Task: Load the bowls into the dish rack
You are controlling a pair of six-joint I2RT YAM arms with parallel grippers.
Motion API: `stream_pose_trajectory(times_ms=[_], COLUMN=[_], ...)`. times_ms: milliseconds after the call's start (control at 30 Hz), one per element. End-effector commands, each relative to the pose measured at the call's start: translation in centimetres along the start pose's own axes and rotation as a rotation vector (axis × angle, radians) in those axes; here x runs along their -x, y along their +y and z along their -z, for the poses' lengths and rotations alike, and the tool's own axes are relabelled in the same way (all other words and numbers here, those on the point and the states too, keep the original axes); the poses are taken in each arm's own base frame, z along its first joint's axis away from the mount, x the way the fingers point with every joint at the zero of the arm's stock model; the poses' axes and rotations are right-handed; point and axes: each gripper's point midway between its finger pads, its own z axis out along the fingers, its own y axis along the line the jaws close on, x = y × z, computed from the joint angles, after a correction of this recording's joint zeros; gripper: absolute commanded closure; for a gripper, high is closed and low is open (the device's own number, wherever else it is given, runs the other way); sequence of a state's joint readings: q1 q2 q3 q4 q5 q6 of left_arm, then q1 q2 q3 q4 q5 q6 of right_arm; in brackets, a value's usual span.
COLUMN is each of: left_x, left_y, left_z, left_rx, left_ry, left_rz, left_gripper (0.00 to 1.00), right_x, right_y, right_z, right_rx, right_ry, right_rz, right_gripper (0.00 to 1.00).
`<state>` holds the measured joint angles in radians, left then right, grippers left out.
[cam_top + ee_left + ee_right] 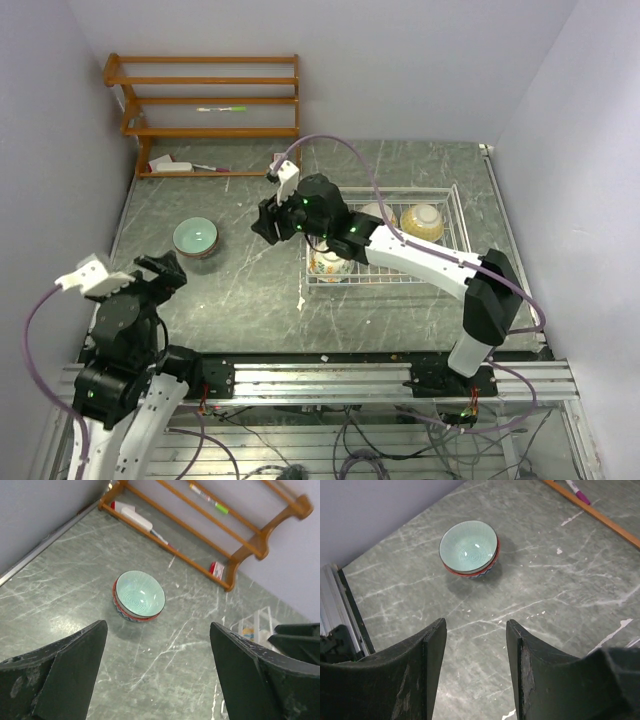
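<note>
Empty, half-spread right gripper, left of the dish rack, could topple the stacked bowls by pinching one rim.

A pale teal round ceramic bowl sits upright on the green marbled bench. The left tool stands wide open, apart from it.

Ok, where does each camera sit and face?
Top external: above, behind the robot, looking down at the green marble table; both arms show.
Left wrist: front-left, facing the pale teal round ceramic bowl and brown wooden shelf; open left gripper shows.
Right wrist: centre, facing left at that bowl; open right gripper shows.
Shared: the bowl, all three.
</note>
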<state>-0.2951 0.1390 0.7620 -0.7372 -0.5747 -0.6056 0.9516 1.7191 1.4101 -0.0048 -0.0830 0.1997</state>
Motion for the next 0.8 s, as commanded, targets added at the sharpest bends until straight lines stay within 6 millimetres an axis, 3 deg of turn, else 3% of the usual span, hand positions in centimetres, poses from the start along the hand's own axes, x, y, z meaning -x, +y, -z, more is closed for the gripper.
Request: stream_pose_trajectory(times_ms=[0, 133, 267, 433, 467, 567, 767], left_x=[-1.1, -4.3, -8.0, -11.2, -11.8, -13.3, -15.4], left_y=[-2.5, -4.3, -5.8, -5.6, -5.4, -4.9, -4.1], left_z=[-1.8, -4.4, -7.5, -10.7, -11.3, -13.1, -16.3], left_rx=[-0.045, -0.034, -0.038, 0.036, 0.05, 0.098, 0.15], left_ry=[0.097, 0.256, 0.349, 0.404, 0.408, 0.42, 0.414], left_rz=[-0.093, -0.166, -0.16, -0.188, -0.2, -0.246, -0.34], left_gripper=[0.05, 0.05, 0.05, 0.05, 0.02, 0.13, 0.18], right_x=[3.4, 4.7, 5.6, 6.1, 6.0, 5.6, 4.4], right_y=[-1.5, -4.4, -5.9, -6.5, -6.7, -7.8, -10.0], right_z=[1.1, 3.6, 6.5, 8.8, 9.2, 10.0, 11.0], right_rx=[0.006, -0.02, -0.018, -0.019, -0.025, -0.036, -0.023], right_ry=[-0.089, -0.117, -0.156, -0.174, -0.178, -0.188, -0.199], right_rz=[-0.071, -0.13, -0.165, -0.15, -0.149, -0.162, -0.219], right_gripper=[0.49, 0.49, 0.48, 0.47, 0.47, 0.47, 0.47])
